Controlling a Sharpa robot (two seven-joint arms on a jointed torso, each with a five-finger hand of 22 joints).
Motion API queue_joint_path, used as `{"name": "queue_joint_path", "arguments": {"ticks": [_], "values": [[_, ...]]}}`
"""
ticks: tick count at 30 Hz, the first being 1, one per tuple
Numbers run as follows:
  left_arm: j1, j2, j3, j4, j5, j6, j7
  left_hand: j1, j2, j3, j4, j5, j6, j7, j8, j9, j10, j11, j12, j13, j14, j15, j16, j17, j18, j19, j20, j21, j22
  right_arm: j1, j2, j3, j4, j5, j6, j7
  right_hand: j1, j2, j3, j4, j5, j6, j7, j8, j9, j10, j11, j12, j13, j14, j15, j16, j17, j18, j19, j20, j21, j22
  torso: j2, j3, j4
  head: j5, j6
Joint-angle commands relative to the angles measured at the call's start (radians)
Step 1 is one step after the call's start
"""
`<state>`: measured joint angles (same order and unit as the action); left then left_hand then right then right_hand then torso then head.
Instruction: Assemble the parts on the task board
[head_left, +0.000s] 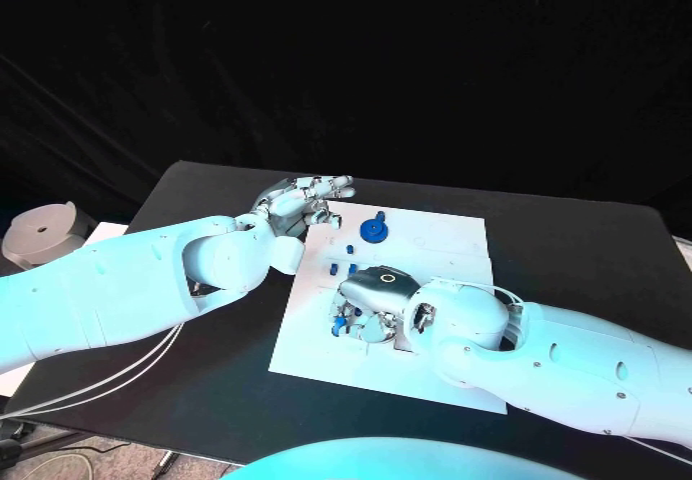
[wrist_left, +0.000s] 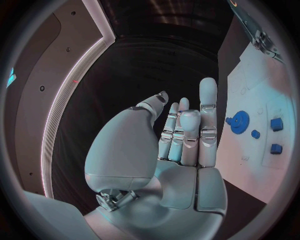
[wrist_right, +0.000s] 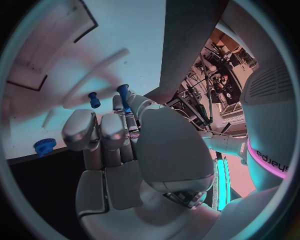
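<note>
Task board (head_left: 433, 240) at the table's (head_left: 577, 240) middle, both hands over it.
Right hand (head_left: 372, 300) pinches a blue peg (wrist_right: 124, 95) in its fingers (wrist_right: 119, 107) above the near-left part; left hand (head_left: 296, 205) hovers with fingers (wrist_left: 207, 110) extended, empty, at the far-left corner, beside a blue gear (head_left: 374, 230).

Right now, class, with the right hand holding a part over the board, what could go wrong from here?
1. The right hand pinches a blue peg only at its fingers; it could slip or tilt.
2. That hand covers much of the board below it, so seating may be hard to see.
3. The left hand hovers, fingers spread, at the board's edge near the gear and might knock it.
</note>
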<state>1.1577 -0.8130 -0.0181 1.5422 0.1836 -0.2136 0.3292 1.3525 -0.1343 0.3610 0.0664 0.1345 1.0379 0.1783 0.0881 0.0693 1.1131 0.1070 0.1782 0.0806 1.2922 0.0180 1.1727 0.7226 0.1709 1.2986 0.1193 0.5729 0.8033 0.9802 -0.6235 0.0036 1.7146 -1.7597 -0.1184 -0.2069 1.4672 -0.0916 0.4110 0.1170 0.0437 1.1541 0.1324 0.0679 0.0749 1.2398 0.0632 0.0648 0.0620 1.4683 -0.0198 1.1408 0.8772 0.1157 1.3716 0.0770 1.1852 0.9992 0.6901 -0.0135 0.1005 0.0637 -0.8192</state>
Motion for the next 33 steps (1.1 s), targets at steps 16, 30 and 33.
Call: {"name": "queue_joint_path", "arguments": {"ticks": [16, 30, 33], "values": [[0.001, -0.004, 0.001, 0.004, -0.004, 0.015, -0.005, 0.008, 0.003, -0.003, -0.004, 0.003, -0.002, 0.002, 0.005, -0.001, -0.005, 0.0, 0.008, -0.002, -0.009, 0.001, 0.004, -0.006, 0.01, -0.005, -0.004, -0.008, -0.002, -0.012, -0.005, -0.012, 0.006, -0.041, -0.029, -0.023, -0.048, -0.082, -0.112, -0.037, 0.007, -0.2, 0.059, -0.006, -0.01, -0.265, 0.067, 0.008, 0.002, -0.094, 0.055, -0.128, -0.211, 0.049, -0.151, 0.047, -0.206, -0.269, -0.001, 0.0002, 0.0003, 0.002, 0.001], [0.001, -0.013, 0.0, 0.006, -0.013, 0.016, -0.011, 0.009, 0.004, -0.003, -0.004, 0.003, -0.002, 0.002, 0.005, -0.001, -0.006, 0.0, 0.008, -0.002, -0.009, 0.001, 0.004, -0.007, 0.01, -0.005, -0.004, -0.008, -0.003, -0.016, -0.172, 0.025, 0.121, 0.11, -0.244, 0.055, -0.022, -0.058, -0.184, -0.03, 0.016, -0.176, 0.063, 0.003, -0.003, -0.233, 0.064, 0.074, 0.01, -0.108, 0.053, -0.139, -0.255, 0.054, -0.156, 0.048, -0.234, -0.301, -0.002, -0.0008, -0.0009, -0.01, 0.007], [0.001, -0.021, 0.0, 0.009, -0.024, 0.015, -0.01, 0.009, 0.004, -0.003, -0.004, 0.003, -0.002, 0.002, 0.005, -0.001, -0.006, 0.0, 0.008, -0.002, -0.009, 0.001, 0.004, -0.007, 0.01, -0.005, -0.004, -0.008, -0.003, 0.004, -0.265, 0.03, 0.159, 0.267, -0.294, 0.071, -0.048, -0.044, -0.189, -0.009, 0.057, -0.13, 0.046, 0.015, 0.001, -0.155, 0.044, 0.116, 0.014, -0.067, 0.038, -0.079, -0.179, 0.037, -0.102, 0.041, -0.159, -0.209, -0.002, 0.0005, -0.0067, -0.019, 0.011]]}}
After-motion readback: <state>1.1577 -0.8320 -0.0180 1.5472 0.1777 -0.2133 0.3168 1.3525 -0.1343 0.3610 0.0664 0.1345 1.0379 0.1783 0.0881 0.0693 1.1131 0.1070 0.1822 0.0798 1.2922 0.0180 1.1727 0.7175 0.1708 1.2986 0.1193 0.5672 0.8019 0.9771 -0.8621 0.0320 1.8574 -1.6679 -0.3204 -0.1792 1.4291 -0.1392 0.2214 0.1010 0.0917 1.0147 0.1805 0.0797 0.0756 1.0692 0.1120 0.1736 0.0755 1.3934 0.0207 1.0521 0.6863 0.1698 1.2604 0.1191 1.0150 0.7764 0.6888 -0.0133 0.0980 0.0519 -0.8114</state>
